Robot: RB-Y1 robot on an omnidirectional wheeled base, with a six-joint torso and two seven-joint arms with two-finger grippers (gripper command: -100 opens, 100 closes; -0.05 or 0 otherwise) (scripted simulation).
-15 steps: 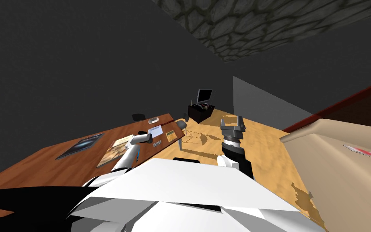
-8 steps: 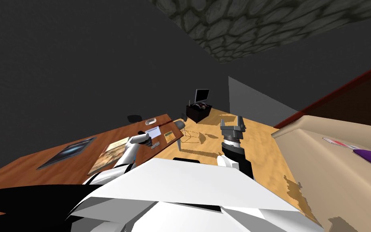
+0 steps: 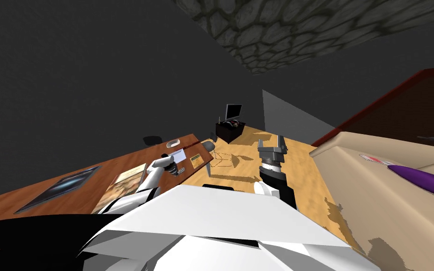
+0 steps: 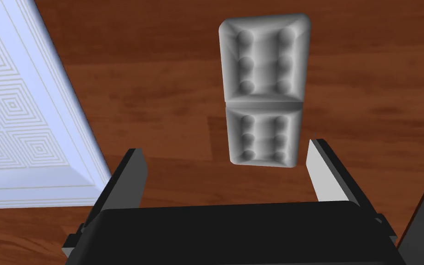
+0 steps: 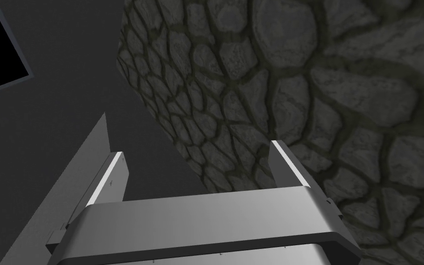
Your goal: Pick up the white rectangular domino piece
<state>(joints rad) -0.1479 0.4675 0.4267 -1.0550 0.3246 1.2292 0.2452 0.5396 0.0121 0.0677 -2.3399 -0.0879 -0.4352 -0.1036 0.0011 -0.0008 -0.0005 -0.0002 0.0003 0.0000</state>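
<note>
Red-brown wood grain, smooth and flat: the surface (image 4: 169, 83) under the left arm. On it, beside one jaw, lies a pale blue-white panel (image 4: 18, 115) with nested diamond lines and a raised border, apart from the target. The left gripper (image 4: 225, 151) hangs over the surface with its jaws spread wide and holding nothing. The near end of the domino piece (image 4: 262, 89) sits between the jaw tips. The piece lies flat, its long axis pointing away from the gripper, nearer the jaw far from the panel. It renders pale grey rather than white, with rounded corners, a groove across the middle and six domed pips per half in two rows of three. Judgement: the step is pre-grasp alignment; descent and closing are not yet made. The next move calls for a slight sideways shift to centre the piece, a drop until the jaws flank its long edges, then closing. The piece is low, so the tips must reach nearly to the wood. The right gripper (image 5: 196, 150) is held up well apart from the surface, jaws open and empty.
</note>
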